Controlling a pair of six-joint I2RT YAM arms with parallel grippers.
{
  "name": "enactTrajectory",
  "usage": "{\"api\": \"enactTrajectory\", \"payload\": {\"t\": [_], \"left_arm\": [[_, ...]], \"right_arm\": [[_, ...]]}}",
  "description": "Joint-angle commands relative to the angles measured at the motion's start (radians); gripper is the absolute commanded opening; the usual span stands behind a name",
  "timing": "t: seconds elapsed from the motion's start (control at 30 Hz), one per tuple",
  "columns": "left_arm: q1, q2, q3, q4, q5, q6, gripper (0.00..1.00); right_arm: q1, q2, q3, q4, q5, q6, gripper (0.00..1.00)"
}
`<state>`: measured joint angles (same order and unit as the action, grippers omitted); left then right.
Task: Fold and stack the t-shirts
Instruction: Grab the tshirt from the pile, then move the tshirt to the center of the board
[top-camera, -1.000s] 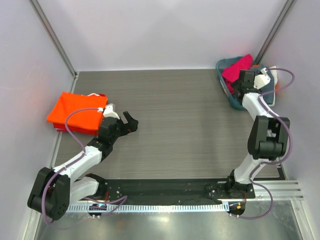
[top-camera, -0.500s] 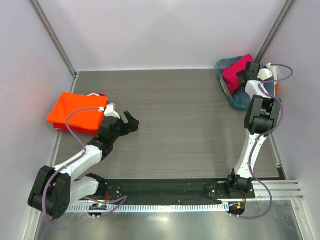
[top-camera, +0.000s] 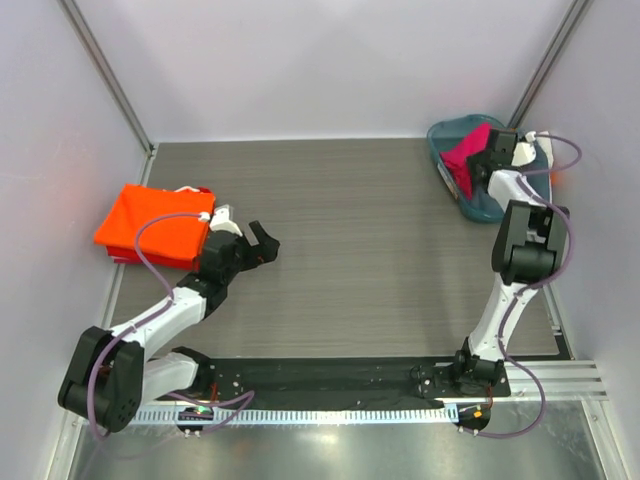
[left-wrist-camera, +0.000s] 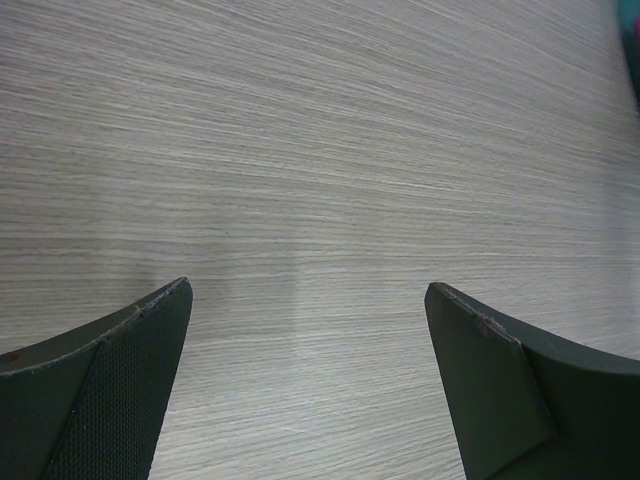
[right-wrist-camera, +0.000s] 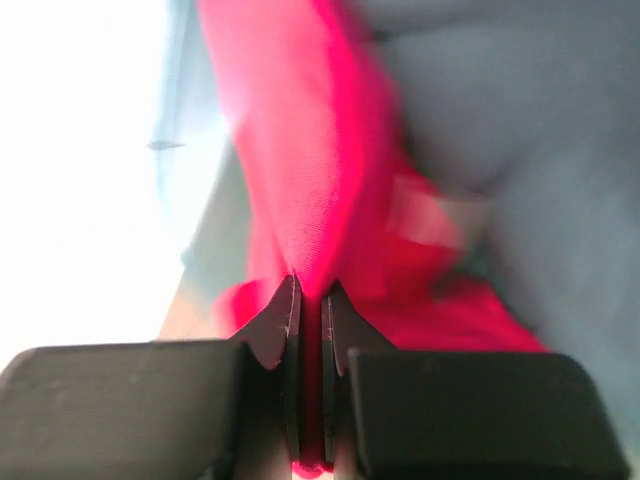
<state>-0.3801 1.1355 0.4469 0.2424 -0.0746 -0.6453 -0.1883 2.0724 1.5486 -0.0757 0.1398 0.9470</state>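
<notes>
Your magenta t-shirt (top-camera: 466, 150): in the teal basket (top-camera: 447, 130) at the far right corner, a fold pinched in your right gripper (right-wrist-camera: 308, 300). Orange t-shirt (top-camera: 152, 224): folded, at the left edge of the grey wood-grain table (top-camera: 370, 220). Left gripper (left-wrist-camera: 308, 295): fingers spread wide over the table. Walls (top-camera: 330, 60): plain, pale.

Soft cloth tee (right-wrist-camera: 300, 150), matt wood-grain table (left-wrist-camera: 320, 150)

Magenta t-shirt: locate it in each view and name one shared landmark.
Top external: upper right, magenta t-shirt in the teal basket.
Left wrist: not clearly in it; only table shows.
Right wrist: centre, a fold pinched.
Landmark: the right gripper, at the shirt in top external, shut on it in right wrist.
</notes>
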Motion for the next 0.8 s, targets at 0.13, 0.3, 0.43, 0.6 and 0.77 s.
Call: {"api": "enactTrajectory", "payload": {"t": [0.13, 0.3, 0.43, 0.6, 0.77], "left_arm": [[0.001, 0.012, 0.05, 0.034, 0.025, 0.015, 1.0], [0.001, -0.002, 0.049, 0.032, 0.021, 0.018, 1.0], [0.0, 0.0, 0.046, 0.031, 0.013, 0.018, 1.0], [0.001, 0.013, 0.05, 0.032, 0.024, 0.021, 1.0], [-0.003, 0.056, 0.073, 0.037, 0.068, 0.033, 1.0]], "right_arm": [[0.159, -0.521, -0.076, 0.035, -0.118, -0.245, 0.01], [0.294, -0.774, -0.243, 0.031, -0.3, -0.268, 0.01], [0.309, -0.96, -0.404, -0.011, -0.422, -0.186, 0.61], [0.309, -1.08, -0.611, -0.186, -0.338, -0.249, 0.97], [0.314, -1.104, -0.786, -0.23, -0.456, -0.258, 0.79]]}}
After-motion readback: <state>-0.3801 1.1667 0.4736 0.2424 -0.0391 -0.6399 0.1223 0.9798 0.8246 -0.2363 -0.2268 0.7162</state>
